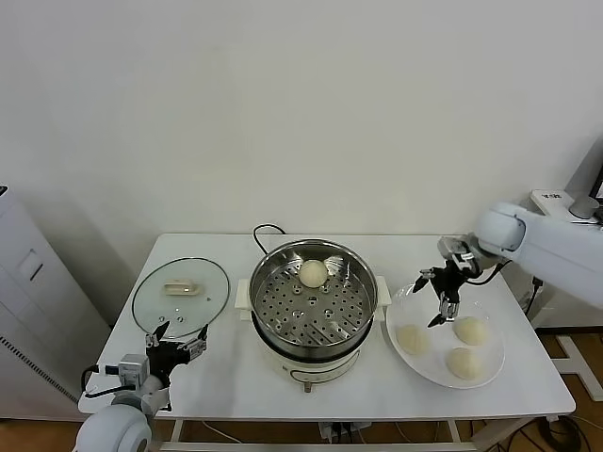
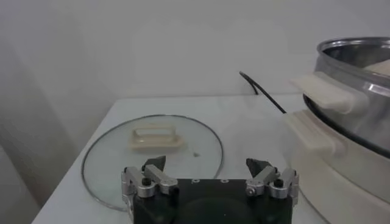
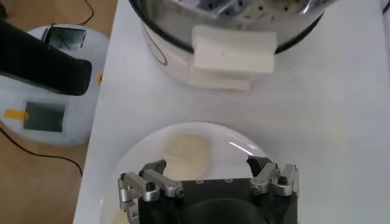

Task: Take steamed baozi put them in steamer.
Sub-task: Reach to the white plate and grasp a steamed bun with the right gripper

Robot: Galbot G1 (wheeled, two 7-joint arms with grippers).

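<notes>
The steel steamer (image 1: 312, 303) stands mid-table on its cream base, and one baozi (image 1: 313, 273) lies at the back of its perforated tray. Three more baozi (image 1: 413, 338) (image 1: 470, 330) (image 1: 464, 363) rest on the white plate (image 1: 399, 318) to the right. My right gripper (image 1: 434, 299) hangs open just above the plate's left part, over the leftmost bun. In the right wrist view that baozi (image 3: 188, 153) shows between the spread fingers, with the steamer (image 3: 183, 42) beyond. My left gripper (image 1: 175, 337) stands open and empty near the table's front left corner.
A glass lid (image 1: 181, 292) with a beige handle lies flat at the left, just ahead of my left gripper, and shows as the lid (image 2: 122, 146) in the left wrist view. A black cord (image 1: 267, 229) runs behind the steamer. A white unit (image 1: 33, 282) stands left of the table.
</notes>
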